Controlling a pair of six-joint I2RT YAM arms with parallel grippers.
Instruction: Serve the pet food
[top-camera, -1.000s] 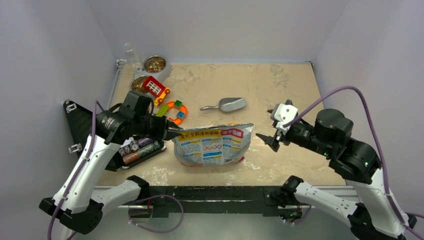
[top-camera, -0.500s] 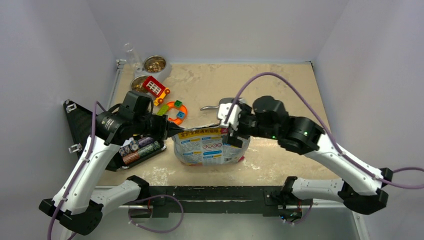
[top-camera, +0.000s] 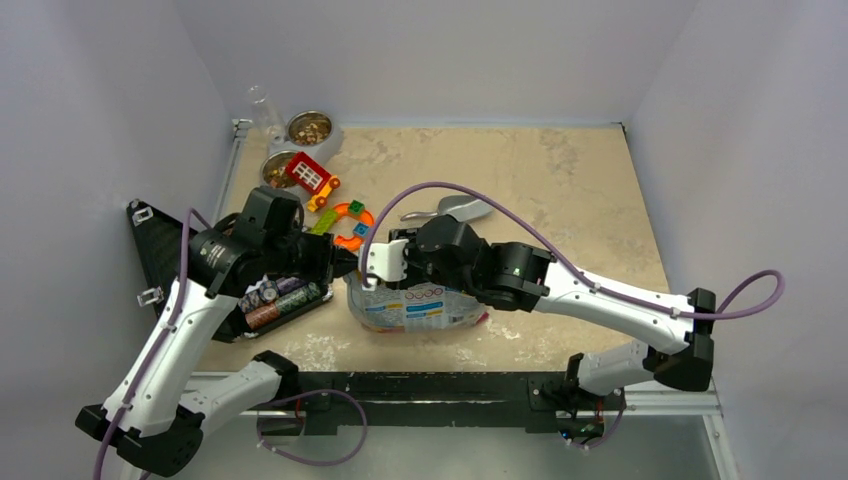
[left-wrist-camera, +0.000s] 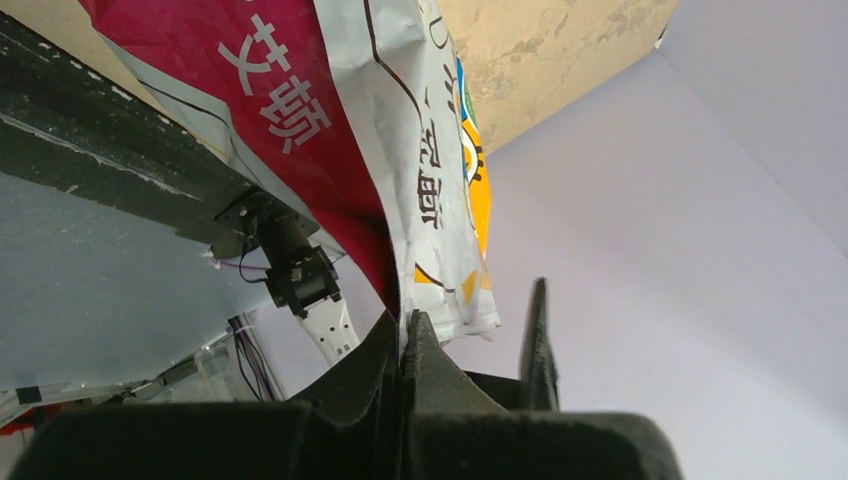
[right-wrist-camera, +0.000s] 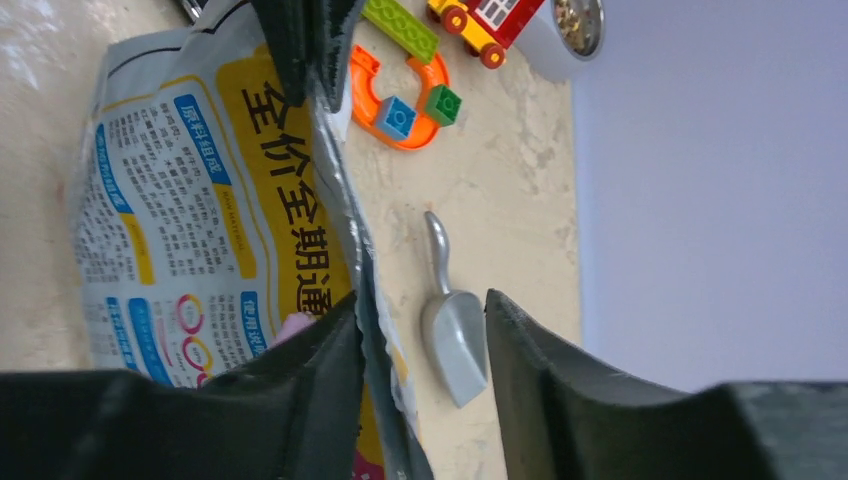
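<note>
The pet food bag (top-camera: 425, 300) is held upright over the table, printed side to the front. My left gripper (top-camera: 350, 264) is shut on its upper left corner; the left wrist view shows the jaws (left-wrist-camera: 403, 318) pinched on the bag's edge (left-wrist-camera: 400, 150). My right gripper (top-camera: 375, 278) reaches across the bag and stands open astride its torn top edge (right-wrist-camera: 345, 210), which lies against one finger (right-wrist-camera: 320, 350). Brown pet food fills two steel bowls (top-camera: 310, 128) (top-camera: 276, 168) at the back left. A grey scoop (top-camera: 458, 208) (right-wrist-camera: 455, 335) lies behind the bag.
Toy blocks, a red house (top-camera: 308, 173) and an orange track (top-camera: 352, 222), lie between the bowls and the bag. A black tray of cans (top-camera: 275, 295) sits at the left. A clear bottle (top-camera: 262, 105) stands in the back left corner. Walls close in on three sides.
My right arm has swung from the right side across to the bag's upper left edge, and its jaws have narrowed somewhat. My left gripper has closed fully on the bag's corner.
</note>
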